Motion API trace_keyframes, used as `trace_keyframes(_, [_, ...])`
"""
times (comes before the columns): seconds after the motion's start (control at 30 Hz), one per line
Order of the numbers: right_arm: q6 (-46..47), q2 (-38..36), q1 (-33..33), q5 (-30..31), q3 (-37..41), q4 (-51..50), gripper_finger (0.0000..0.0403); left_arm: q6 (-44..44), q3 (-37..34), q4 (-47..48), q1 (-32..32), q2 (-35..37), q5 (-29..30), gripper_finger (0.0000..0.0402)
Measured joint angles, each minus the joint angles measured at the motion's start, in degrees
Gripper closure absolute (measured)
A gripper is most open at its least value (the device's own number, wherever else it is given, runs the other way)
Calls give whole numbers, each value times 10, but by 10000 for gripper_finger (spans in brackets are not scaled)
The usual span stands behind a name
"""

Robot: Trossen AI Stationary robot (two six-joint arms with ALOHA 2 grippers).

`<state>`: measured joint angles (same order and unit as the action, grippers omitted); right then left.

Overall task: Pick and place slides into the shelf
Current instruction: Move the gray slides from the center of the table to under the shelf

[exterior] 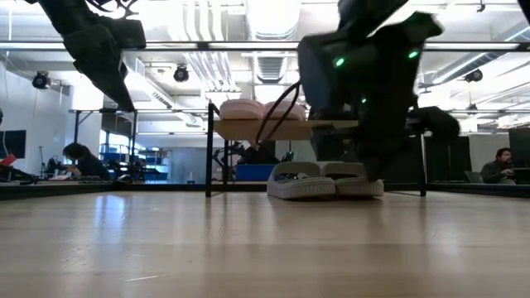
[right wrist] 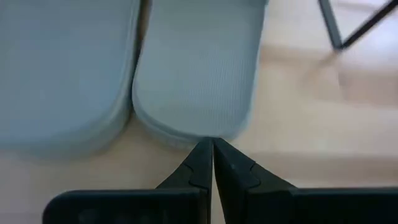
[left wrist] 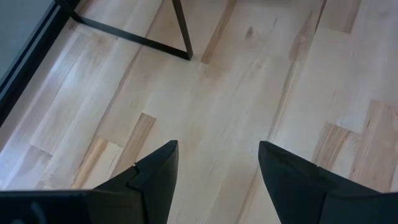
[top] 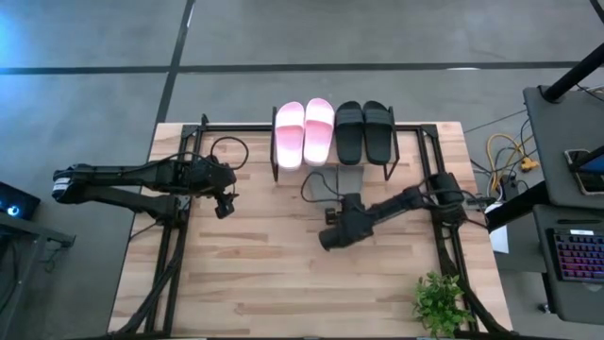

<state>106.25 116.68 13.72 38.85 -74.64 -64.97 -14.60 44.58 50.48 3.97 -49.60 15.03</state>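
The shelf (top: 335,142) stands at the table's far edge. A pale pink pair (top: 304,132) and a black pair (top: 364,130) lie on its top board. The grey-green pair (exterior: 323,178) lies soles down on the table under the shelf, side by side (right wrist: 62,74) (right wrist: 199,68). My right gripper (right wrist: 212,146) is shut and low, just in front of the shelf (top: 351,196). Its tips are at the near rounded end of one grey-green slide. My left gripper (left wrist: 217,149) is open above bare wood at the table's left (top: 225,206), with nothing between its fingers. My right gripper's shut fingertips (right wrist: 205,152) come slanting down from the table's near side. They stand right at the rounded near end (right wrist: 193,134) of one grey-green slide, which lies flat on the table. Whether they touch it, I cannot tell.
A small potted plant (top: 439,302) stands at the table's near right corner. Black frame rails (top: 179,246) run along both sides of the table. A thin shelf leg (left wrist: 180,31) is ahead of my left gripper. Bare wood lies in the middle and near part. People sit far behind the table (exterior: 501,165).
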Motion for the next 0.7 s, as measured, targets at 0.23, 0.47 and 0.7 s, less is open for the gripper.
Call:
trace_keyframes(0.23, [-57, 0, -52, 3, 12, 0, 394, -1, 0, 0, 0, 0, 0, 194])
trace_keyframes(0.47, [-123, -40, -12, -18, -1, 56, 394, -1, 0, 0, 0, 0, 0, 194])
trace_keyframes(0.7, [-109, -45, 36, -34, -2, 68, 394, 0, 0, -2, 0, 0, 7, 194])
